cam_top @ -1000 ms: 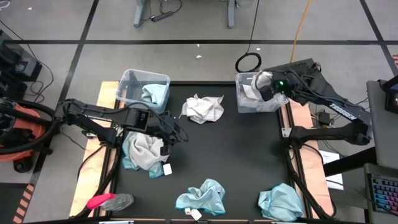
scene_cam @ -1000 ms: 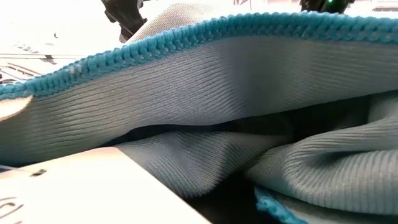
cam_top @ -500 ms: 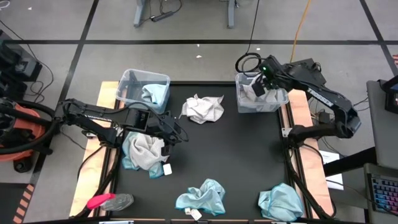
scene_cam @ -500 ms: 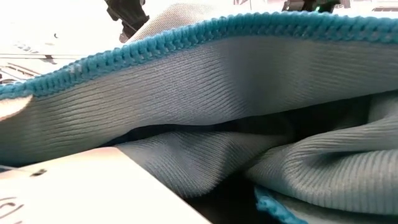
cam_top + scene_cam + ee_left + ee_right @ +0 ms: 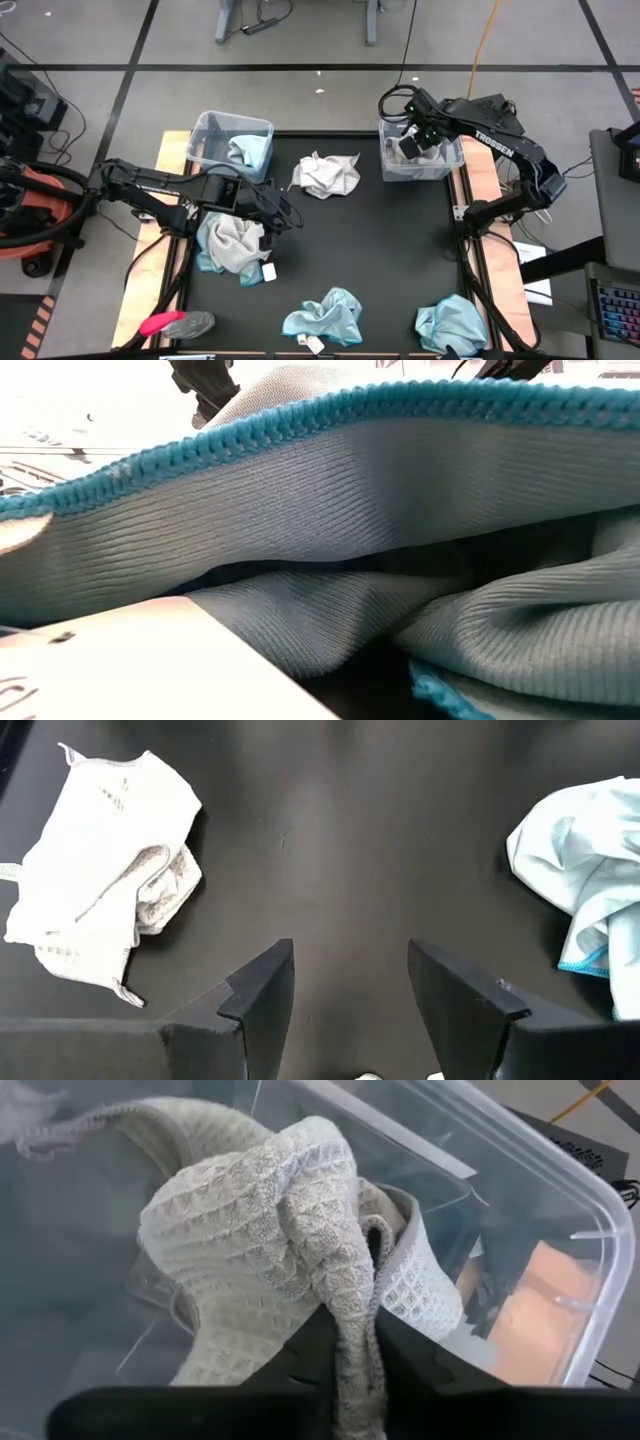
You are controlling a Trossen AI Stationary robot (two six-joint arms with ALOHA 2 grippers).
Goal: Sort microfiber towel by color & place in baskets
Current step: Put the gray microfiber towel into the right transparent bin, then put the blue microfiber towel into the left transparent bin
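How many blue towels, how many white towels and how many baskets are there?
Blue towels: 4
White towels: 3, the last one held in the right pincer
Baskets: 2
Total: 9

Both arms are black and jointed, the right arm (image 5: pixel 500 140) lettered TROSSEN in white, with broad matte-black wedge-shaped fingers (image 5: pixel 255 995).
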